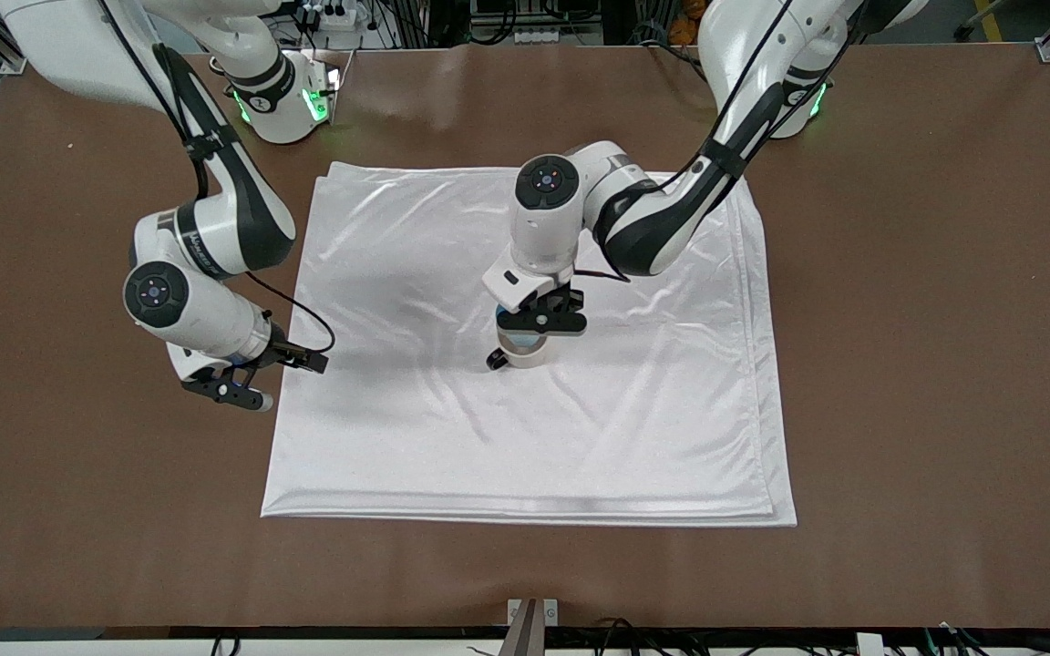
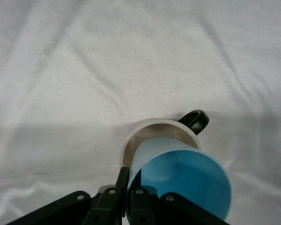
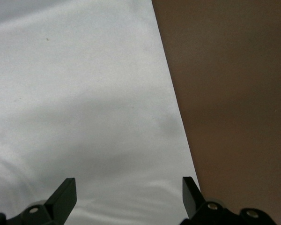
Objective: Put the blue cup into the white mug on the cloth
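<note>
Left gripper [image 1: 539,330] is clenched on the rim of the blue cup [image 2: 182,180], with one finger inside the cup wall and one outside; the fingers [image 2: 123,183] are pressed close together on the thin wall. It is over the middle of the cloth [image 1: 653,401], right above the white mug [image 1: 525,353]. In the left wrist view the blue cup is tilted, and its lower part is already inside the mouth of the white mug — the cream inner wall of the mug shows around it on one side. I cannot tell whether the cup's bottom touches the bottom of the mug.

White mug stands upright on the cloth, about the centre of it, well apart from all four edges of the cloth. Its small black handle [image 2: 195,120] sticks out on the side nearer to the front camera and toward the right arm's end of the table.

Cloth is spread flat on the brown tabletop [image 1: 926,364], with soft wrinkles, and it covers the middle part, a little closer to the edge nearest the front camera.

Right gripper [image 1: 226,387] is released, its two fingers [image 3: 64,196] wide apart and holding nothing. It is moving over the edge of the cloth at the right arm's end — in the right wrist view the border between white fabric and brown tabletop runs between its fingers.
</note>
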`<action>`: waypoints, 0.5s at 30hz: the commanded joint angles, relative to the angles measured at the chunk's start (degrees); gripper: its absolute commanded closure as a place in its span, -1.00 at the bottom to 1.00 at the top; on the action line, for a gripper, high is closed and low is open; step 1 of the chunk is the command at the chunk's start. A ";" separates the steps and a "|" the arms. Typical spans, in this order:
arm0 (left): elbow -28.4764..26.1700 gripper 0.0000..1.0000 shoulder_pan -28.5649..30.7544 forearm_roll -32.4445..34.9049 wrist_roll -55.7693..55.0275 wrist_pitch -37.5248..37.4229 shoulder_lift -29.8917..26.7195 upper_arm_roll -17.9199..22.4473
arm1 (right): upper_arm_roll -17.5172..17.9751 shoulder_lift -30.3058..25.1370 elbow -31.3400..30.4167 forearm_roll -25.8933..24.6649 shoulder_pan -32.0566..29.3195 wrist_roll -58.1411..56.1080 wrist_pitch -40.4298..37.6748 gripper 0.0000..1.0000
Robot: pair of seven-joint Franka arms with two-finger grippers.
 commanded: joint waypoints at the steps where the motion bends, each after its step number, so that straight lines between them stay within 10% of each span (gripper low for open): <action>1: 1.88 -1.00 -0.58 1.76 -0.03 0.02 0.75 0.52 | 0.46 -5.07 -4.27 -0.61 -3.02 -5.80 0.31 -1.00; 15: 3.20 -1.00 0.56 0.62 -0.91 -0.24 -2.32 0.44 | 0.54 -12.62 -3.22 -0.43 -4.52 -8.45 -9.79 -1.00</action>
